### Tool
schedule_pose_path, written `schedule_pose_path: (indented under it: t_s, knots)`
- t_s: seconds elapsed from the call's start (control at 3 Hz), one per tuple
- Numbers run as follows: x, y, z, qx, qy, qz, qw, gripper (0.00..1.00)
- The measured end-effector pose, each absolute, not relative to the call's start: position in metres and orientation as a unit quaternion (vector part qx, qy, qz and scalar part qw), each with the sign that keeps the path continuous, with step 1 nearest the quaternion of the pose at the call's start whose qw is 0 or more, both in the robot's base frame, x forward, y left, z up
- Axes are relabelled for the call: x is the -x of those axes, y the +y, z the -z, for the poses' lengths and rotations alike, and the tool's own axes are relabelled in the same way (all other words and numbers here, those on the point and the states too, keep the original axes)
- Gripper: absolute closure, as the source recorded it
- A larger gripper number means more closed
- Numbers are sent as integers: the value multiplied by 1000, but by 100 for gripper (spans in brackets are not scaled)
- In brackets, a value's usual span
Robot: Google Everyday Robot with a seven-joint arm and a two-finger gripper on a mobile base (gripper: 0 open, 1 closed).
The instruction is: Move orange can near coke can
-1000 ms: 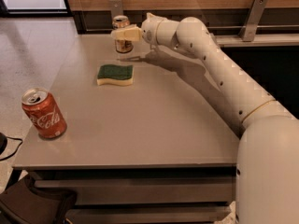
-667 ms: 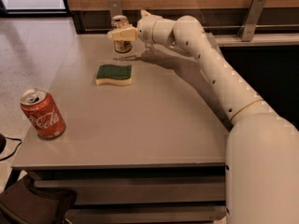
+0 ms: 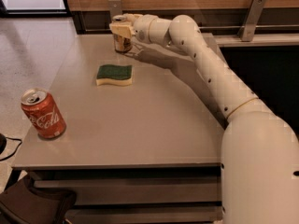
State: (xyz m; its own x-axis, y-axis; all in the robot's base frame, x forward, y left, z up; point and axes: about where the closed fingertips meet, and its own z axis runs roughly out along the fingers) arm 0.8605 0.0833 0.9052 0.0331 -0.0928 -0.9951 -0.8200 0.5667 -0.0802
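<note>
The orange can (image 3: 122, 44) stands upright at the far back of the grey table (image 3: 159, 120). My gripper (image 3: 123, 28) is at the can's upper part, around its sides, with the arm reaching in from the right. The coke can (image 3: 43, 115), red with white script, stands upright at the table's front left corner, far from the orange can.
A green and yellow sponge (image 3: 114, 74) lies on the table between the two cans, nearer the orange can. A wooden wall with metal brackets (image 3: 250, 17) runs behind the table. The table's left edge drops to the floor.
My gripper has shifted slightly left, further around the sides of the orange can. The orange can, the sponge and the coke can have stayed in place.
</note>
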Motion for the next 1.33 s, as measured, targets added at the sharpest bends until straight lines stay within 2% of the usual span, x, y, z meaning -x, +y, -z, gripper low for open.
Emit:
schedule_pose_path:
  t_s: [0.33,0.67,1.33]
  knots:
    - [-860,86,-905,363,630,-294,620,87]
    - [-860,90,-904,364,630,-296,619,100]
    - [-848,66,-921,359,642,-273,620,100]
